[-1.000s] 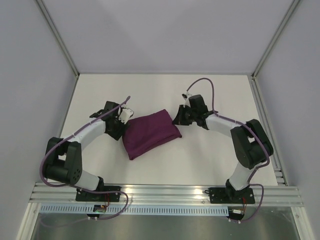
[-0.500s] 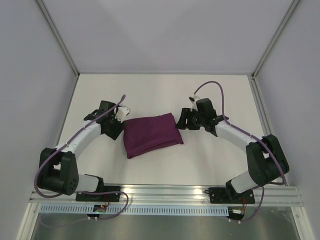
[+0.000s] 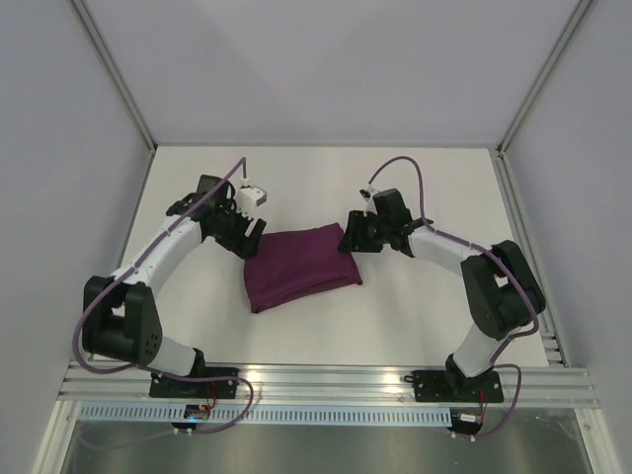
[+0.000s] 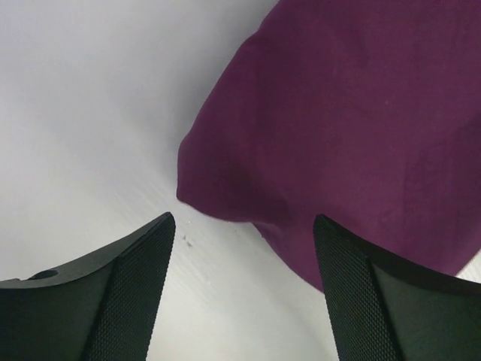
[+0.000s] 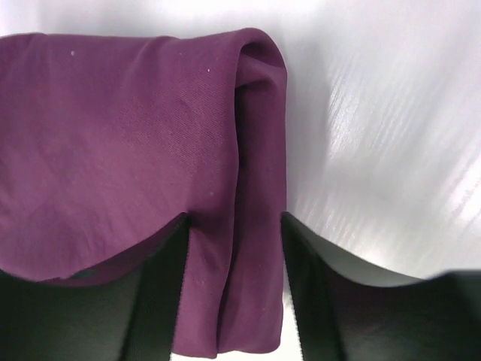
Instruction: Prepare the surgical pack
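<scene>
The surgical pack [image 3: 299,267] is a dark purple cloth bundle, pillow-like, lying flat mid-table. My left gripper [image 3: 249,235] hovers at its far left corner. In the left wrist view the gripper [image 4: 244,226] is open, the pack's corner [image 4: 346,135] just ahead and reaching toward the right finger [image 4: 361,293], with nothing held. My right gripper [image 3: 348,237] sits at the pack's far right corner. In the right wrist view the gripper [image 5: 234,222] stands open astride the pack's folded edge [image 5: 255,150], which lies between the fingers.
The white table [image 3: 326,178] is framed by aluminium posts and pale walls on three sides. A metal rail [image 3: 326,380] carrying both arm bases runs along the near edge.
The right gripper has opened and drawn back in at the pack's right edge. The left gripper opened wider and shifted toward the pack's far left corner. The pack turned slightly, lying more level.
</scene>
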Tool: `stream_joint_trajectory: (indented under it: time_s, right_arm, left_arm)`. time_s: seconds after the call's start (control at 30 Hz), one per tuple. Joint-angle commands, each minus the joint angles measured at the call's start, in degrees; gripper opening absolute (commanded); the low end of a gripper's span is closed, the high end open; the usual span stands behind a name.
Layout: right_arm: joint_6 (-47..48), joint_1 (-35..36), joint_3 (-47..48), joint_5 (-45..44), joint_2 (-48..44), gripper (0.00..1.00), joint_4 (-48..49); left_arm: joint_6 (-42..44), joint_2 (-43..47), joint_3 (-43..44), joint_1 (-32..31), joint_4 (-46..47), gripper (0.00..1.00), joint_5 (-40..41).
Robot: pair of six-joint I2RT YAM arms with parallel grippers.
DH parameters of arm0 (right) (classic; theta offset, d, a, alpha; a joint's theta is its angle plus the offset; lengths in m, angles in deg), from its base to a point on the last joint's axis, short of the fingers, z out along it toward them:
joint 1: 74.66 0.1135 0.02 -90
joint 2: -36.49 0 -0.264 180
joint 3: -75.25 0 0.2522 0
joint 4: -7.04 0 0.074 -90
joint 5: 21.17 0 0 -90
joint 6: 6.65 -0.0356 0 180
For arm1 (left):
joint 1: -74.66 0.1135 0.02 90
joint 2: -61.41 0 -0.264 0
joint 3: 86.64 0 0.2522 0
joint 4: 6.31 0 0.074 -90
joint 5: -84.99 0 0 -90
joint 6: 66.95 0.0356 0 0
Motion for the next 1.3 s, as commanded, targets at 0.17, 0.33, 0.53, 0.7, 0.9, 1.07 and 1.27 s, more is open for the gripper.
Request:
stream_joint_trajectory:
  time_s: [0.17,0.33,0.53,0.7,0.9,1.07,1.27]
  right_arm:
    - [-1.6,0.2,-0.4,2.9,1.2,0.16,5.6]
    - [-2.1,-1.4,-3.3,1.1,-1.0,0.01,6.3]
    - [-0.3,-2.1,-4.1,1.7,-3.2,0.05,4.5]
    - [0.6,-2.1,-3.1,3.3,-4.5,0.41,2.6]
    - [0.3,-1.6,-2.2,5.0,-4.7,0.50,2.0]
    - [-0.1,0.0,-2.4,6.4,-2.2,0.59,2.5]
    - [-2.3,0.6,-5.8,7.8,-0.4,0.49,6.1]
  left_arm:
    - [-2.1,-13.7,1.1,0.3,-1.0,0.50,3.4]
    - [-1.0,-13.5,-0.4,0.3,0.6,0.41,4.4]
    - [-0.6,-10.5,-0.5,1.3,0.7,0.57,5.5]
    - [0.8,-6.3,-0.2,1.9,-0.9,0.71,6.5]
    - [3.0,-0.9,0.1,1.9,-7.5,0.72,0.5]
    - [5.1,0.6,-2.4,-1.8,-10.9,0.73,-4.5]
    - [6.4,-4.1,-7.1,-4.1,-9.0,0.72,-0.6]
